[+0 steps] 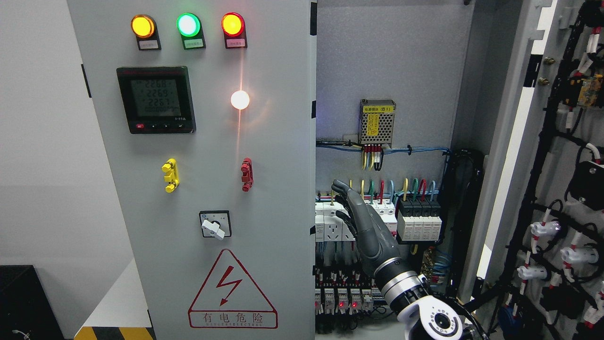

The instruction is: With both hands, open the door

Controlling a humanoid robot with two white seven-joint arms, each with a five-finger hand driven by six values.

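The grey cabinet's left door (264, 198) is closed and carries lamps, a meter and a switch. Its right door (528, 156) stands swung wide open at the picture's right, its inner side lined with black cable looms. My right hand (348, 208) rises from the lower right in front of the open compartment, just right of the closed door's free edge (314, 156). Its dark fingers (340, 188) are stretched upward and hold nothing. I cannot tell whether they touch the door edge. The left arm does not show.
Inside the open compartment sit a power supply (377, 122), rows of breakers (419, 217) and coloured wiring close behind the hand. On the closed door are a rotary switch (214, 225), yellow (170, 175) and red (246, 174) handles. A black box (23, 302) stands at the lower left.
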